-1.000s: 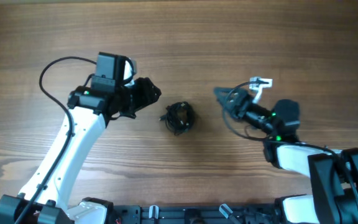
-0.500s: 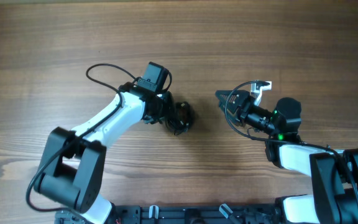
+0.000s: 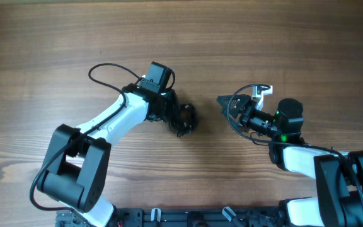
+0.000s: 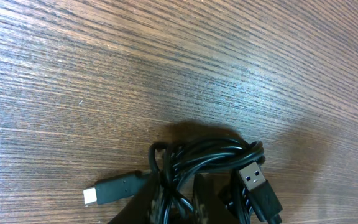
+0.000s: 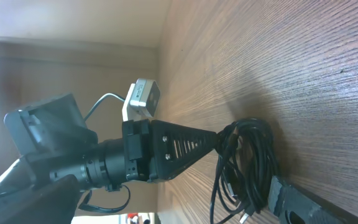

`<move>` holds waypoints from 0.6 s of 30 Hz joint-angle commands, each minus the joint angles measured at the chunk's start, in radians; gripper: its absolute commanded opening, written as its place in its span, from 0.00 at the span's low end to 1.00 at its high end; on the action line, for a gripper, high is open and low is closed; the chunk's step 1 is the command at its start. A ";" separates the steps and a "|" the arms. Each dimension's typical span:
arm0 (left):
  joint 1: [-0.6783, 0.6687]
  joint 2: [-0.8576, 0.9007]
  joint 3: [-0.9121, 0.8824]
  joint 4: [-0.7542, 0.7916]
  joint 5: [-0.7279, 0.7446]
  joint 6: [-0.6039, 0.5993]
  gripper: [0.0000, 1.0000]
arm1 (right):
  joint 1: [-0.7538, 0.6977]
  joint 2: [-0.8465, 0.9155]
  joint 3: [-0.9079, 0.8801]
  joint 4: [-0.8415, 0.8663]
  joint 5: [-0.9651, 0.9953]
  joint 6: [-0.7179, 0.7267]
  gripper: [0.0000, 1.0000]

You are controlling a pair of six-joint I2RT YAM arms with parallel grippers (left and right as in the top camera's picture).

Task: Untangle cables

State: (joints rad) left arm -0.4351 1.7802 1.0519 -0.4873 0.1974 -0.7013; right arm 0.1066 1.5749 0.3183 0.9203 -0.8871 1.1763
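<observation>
The thin black cables (image 3: 183, 120) lie as one small knotted bundle of loops on the brown wood-grain surface (image 3: 244, 38), right at the tips of the left pincer (image 3: 174, 116) and between the two pincers. In the left wrist view the cables (image 4: 210, 155) coil into a tight arc just ahead of the left pincer (image 4: 176, 196), and several strands run down between its two dark fingers (image 4: 135, 205), which stand drawn in close on either side of them, gripping the bundle. A slim black plug with a silvery tip (image 4: 112, 190) sticks out sideways past one finger, flat on the wood, and a flat black plug with a silvery open mouth (image 4: 255, 179) lies on the other side, beside the other finger. From the right wrist view, the left pincer's pointed black finger (image 5: 185, 146) meets the near edge of the cables (image 5: 247, 155). The right pincer (image 3: 224, 106) points at the bundle from the opposite side, near it but apart, its jaws spread wide with nothing between them. A thicker black cord (image 3: 103, 68) loops out from the white left arm (image 3: 112, 120) behind the left pincer.
</observation>
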 commanded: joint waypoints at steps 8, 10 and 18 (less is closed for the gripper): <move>-0.002 0.060 -0.006 0.003 -0.016 -0.002 0.04 | -0.001 0.014 -0.004 0.002 -0.032 -0.024 1.00; 0.008 0.053 -0.005 0.005 -0.016 -0.002 0.04 | -0.001 0.014 -0.004 0.002 -0.067 -0.031 0.98; 0.076 -0.174 -0.003 -0.036 -0.009 -0.003 0.04 | 0.021 0.014 -0.004 -0.157 -0.076 -0.131 0.90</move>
State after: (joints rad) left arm -0.3817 1.7493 1.0508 -0.5201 0.1978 -0.7021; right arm 0.1066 1.5768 0.3164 0.7803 -0.9424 1.0878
